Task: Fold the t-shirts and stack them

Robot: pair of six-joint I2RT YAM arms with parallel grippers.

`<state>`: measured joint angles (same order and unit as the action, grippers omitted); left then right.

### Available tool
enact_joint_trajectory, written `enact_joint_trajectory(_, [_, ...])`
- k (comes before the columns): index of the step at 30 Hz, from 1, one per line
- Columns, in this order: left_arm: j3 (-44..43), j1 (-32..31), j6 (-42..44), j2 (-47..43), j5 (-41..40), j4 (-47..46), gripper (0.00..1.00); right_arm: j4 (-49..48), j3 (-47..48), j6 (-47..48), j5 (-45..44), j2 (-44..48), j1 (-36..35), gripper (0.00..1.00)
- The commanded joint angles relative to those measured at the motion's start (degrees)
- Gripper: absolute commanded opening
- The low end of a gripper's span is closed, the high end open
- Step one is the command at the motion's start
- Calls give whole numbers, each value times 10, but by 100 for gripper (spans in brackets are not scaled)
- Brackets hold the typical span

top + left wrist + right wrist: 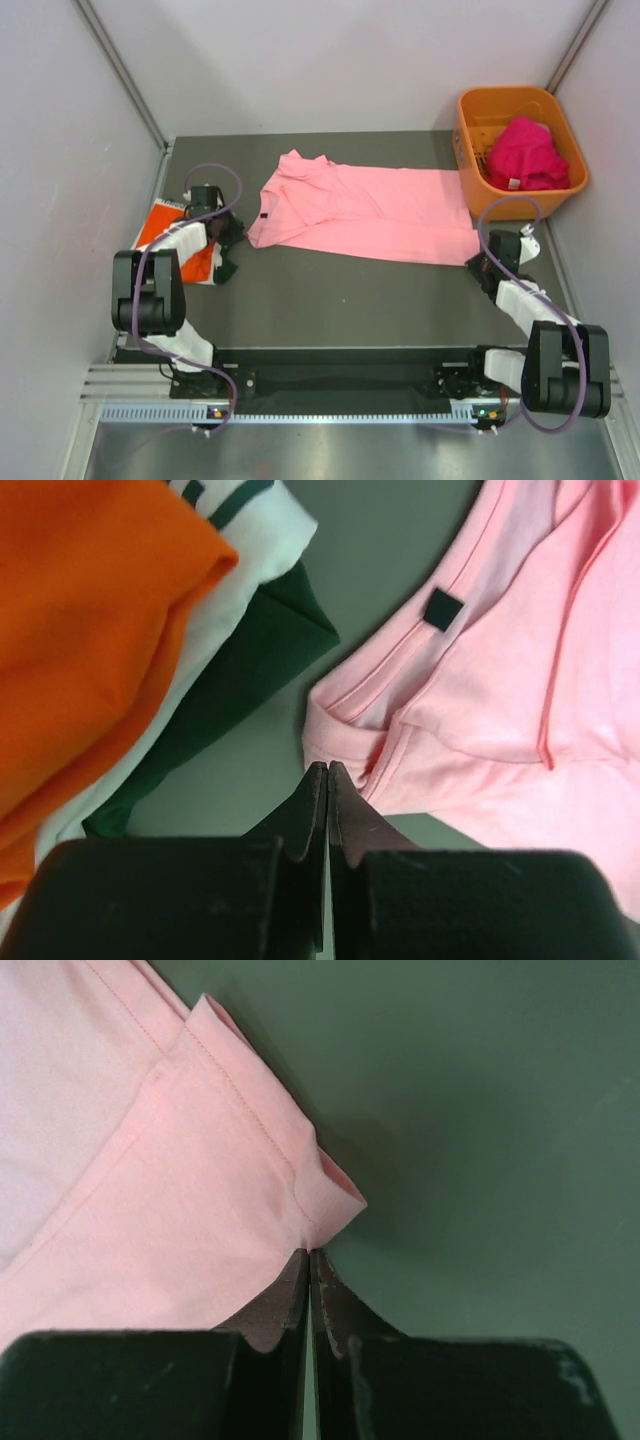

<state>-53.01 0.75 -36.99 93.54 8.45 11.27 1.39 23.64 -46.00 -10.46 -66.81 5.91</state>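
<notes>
Our right gripper (310,1252) is clenched on the hem corner of the pink t-shirt (370,212) nearest the basket (467,150). Our left gripper (328,769) is closed at the collar end farthest from the basket, though we cannot tell if cloth sits between its tips. We should lift both corners evenly and taut. The shirt lies beside the basket, long axis toward it, collar pointing away.
</notes>
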Motion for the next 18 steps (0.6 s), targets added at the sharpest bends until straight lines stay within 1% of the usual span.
enact_joint_trajectory(1, [-36, 9, -18, 11, 20, -8, 0, 4, -7, 8, -21, 18, 10, 0])
enact_joint_trajectory(5, [-60, 24, -26, 34, 39, -8, 0, 2, -16, 6, -25, 27, 10, 0])
enact_joint_trajectory(13, [-72, 39, -24, 67, 27, -11, 0, 4, -12, 9, -24, 20, 11, 0])
enact_joint_trajectory(18, [-69, 43, -25, 64, 24, -18, 0, 4, -15, 12, -25, 24, 11, 0])
